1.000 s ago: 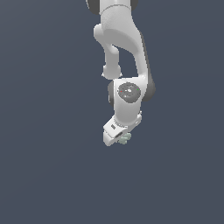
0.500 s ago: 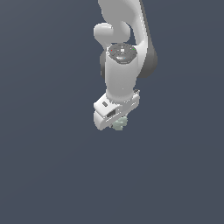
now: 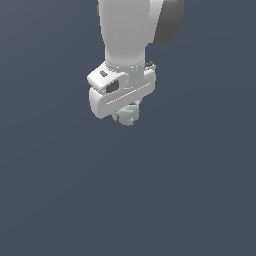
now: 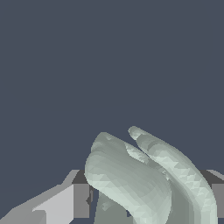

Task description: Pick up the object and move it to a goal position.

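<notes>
Exterior view: the white, glossy Franka arm (image 3: 127,30) entered from the top centre of the frame and hung straight down against a uniform dark slate-blue background (image 3: 55,190). A dark grey joint section (image 3: 170,17) showed at the upper right of the arm. The white two-finger gripper (image 3: 127,113) sat just above the frame's middle, its broad body tilted so that the side toward the exterior view's left was lower. Its fingers were mostly hidden behind the gripper body in this view.

The small, matte, pale mint-green lumpy object (image 3: 127,114) protruded from directly under the gripper body, slightly left of the frame's centre line. It touched the gripper and nothing else; all around it was only background. No supporting surface could be made out.

Wrist view: the object (image 4: 144,179) filled the lower centre and lower right of the frame, showing curved, finger-like lobes with faceted shading. A grey finger pad (image 4: 81,199) stood against its flank at lower left, and a second grey pad (image 4: 218,199) at the lower right edge.

Claw state: clenched on the object, pads pressed on opposite sides of it.
</notes>
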### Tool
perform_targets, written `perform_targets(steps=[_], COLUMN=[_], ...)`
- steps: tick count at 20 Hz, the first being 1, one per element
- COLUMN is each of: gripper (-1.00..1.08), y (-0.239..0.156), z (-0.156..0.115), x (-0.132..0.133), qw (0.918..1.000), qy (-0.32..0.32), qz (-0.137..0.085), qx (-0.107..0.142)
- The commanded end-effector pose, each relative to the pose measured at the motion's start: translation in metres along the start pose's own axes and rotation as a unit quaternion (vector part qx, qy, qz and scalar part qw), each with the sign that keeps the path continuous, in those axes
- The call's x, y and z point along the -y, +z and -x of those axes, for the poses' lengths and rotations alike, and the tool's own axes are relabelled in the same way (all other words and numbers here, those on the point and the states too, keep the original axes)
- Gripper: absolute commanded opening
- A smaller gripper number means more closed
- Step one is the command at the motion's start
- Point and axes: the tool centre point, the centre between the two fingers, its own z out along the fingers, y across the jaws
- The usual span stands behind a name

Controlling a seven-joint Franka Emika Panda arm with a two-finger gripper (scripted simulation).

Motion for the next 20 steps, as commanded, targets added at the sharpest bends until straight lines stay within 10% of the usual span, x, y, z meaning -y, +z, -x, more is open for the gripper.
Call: perform_targets(steps=[1,20], gripper=[-1.00,-1.00], y=[-0.029,-0.177], z=[0.009,0.049], x=[-0.002,-0.021], qw=[1.0000,1.0000], qy=[0.000,0.000], qz=[0.000,0.000], qx=[0.000,0.000])
